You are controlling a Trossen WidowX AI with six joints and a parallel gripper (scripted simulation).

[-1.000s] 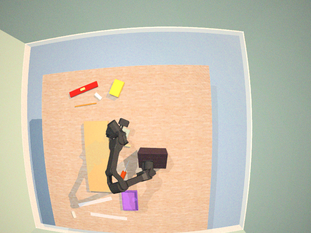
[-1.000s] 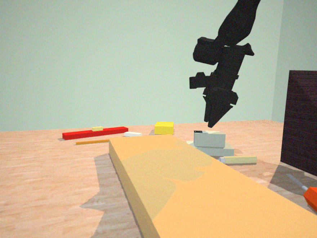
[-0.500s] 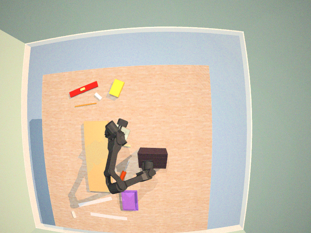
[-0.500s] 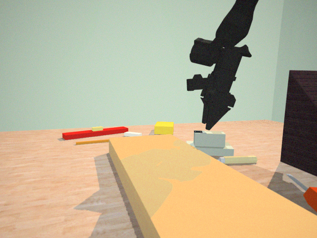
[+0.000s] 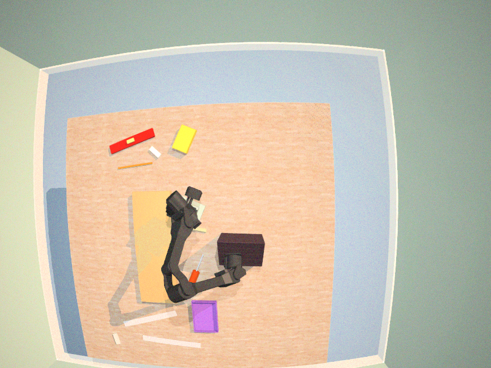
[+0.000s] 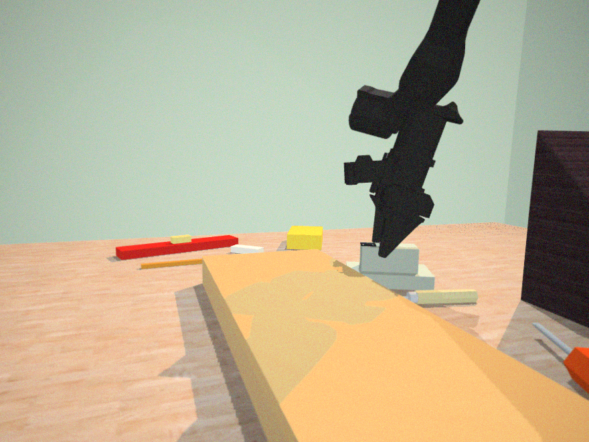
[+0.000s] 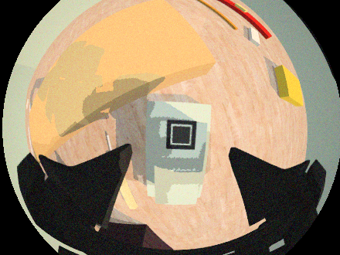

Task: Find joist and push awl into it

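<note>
Pale grey, the stud finder (image 7: 181, 151) lies on the wooden worktop (image 5: 258, 178) just beside the orange floor panel (image 6: 380, 356). We see our fingers spread wide above it, gripping nothing; the awl (image 5: 195, 272) lies near the stud finder.

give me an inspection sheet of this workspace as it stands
surface: wood-grain floor, blue border round it
job's things: stud finder on the floor beside the orange floor panel; awl lying flat by the arm; purple tray with nothing in it
clutter: red level, yellow block, white block, pencil, pale strips, dark box
grippers: gripper open, jaws wide, low over the stud finder, holding nothing
cables: nothing seen
surroundings: pale green walls
</note>
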